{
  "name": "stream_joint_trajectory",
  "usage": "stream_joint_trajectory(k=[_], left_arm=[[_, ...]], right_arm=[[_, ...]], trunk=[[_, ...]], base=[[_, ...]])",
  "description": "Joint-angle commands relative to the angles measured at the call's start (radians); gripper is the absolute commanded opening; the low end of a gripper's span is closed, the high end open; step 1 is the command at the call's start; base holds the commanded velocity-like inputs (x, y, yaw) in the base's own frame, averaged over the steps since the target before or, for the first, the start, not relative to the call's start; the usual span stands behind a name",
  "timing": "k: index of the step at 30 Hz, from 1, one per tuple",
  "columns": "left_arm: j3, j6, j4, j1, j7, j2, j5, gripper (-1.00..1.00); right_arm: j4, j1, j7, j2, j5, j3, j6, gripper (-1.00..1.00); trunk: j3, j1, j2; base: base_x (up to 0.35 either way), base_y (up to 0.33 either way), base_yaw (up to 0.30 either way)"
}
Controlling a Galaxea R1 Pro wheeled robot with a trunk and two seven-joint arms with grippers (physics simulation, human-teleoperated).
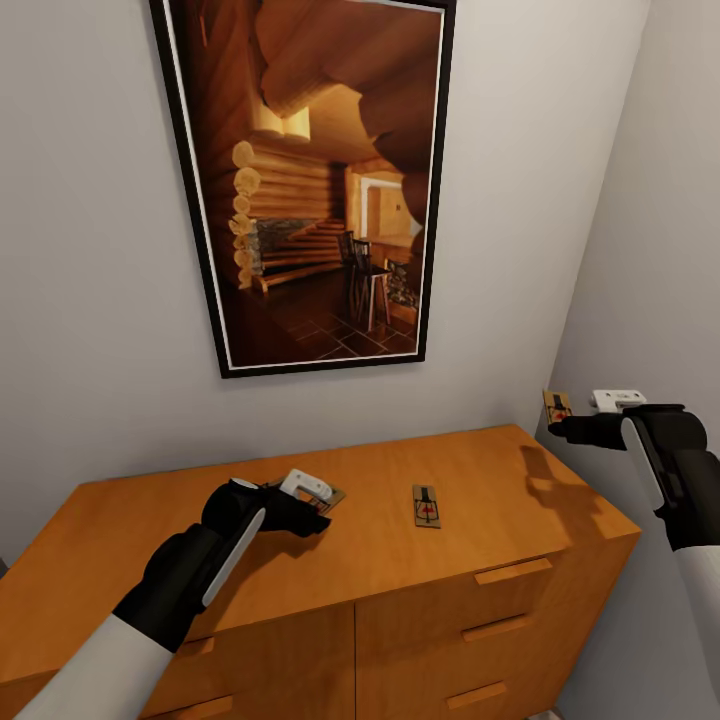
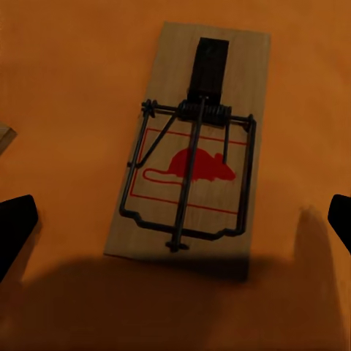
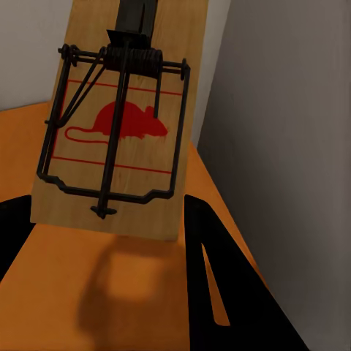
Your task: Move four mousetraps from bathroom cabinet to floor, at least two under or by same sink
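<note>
left wrist view: left gripper (image 2: 175,219) spread, poised over a mousetrap (image 2: 191,146) flat on the cabinet top (image 1: 480,480), long axis running away from it. right gripper (image 1: 553,428) pinches another trap (image 1: 557,405) off the cabinet's right end.

- A framed log-cabin picture (image 1: 315,180) hangs on the grey wall above the cabinet (image 1: 400,590).
- One mousetrap (image 1: 426,505) lies flat near the cabinet top's middle.
- The left gripper (image 1: 318,497) rests low on the top, over another mousetrap (image 1: 333,496).
- The right gripper (image 1: 562,425) holds a third mousetrap (image 1: 556,405) upright past the top's right edge.
</note>
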Motion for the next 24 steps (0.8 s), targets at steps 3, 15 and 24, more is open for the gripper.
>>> stream_joint_trajectory(k=[3,15,24], left_arm=[[-0.002,0.005,-0.003,-0.001,0.005,0.004,-0.002,1.00],[-0.001,0.004,-0.030,-0.026,-0.061,-0.001,-0.051,1.00],[-0.001,0.004,-0.038,-0.048,-0.106,-0.002,-0.057,1.00]], right_arm=[[0.000,-0.001,-0.004,0.000,-0.011,-0.001,0.005,-1.00],[0.000,-0.001,-0.004,0.000,-0.011,-0.001,0.005,-1.00],[0.000,-0.001,-0.004,0.000,-0.011,-0.001,0.005,-1.00]], trunk=[[-0.001,0.000,-0.001],[-0.001,0.000,-0.001],[-0.001,0.000,-0.001]], base=[[0.000,0.000,0.000],[0.000,0.000,0.000],[0.000,0.000,0.000]])
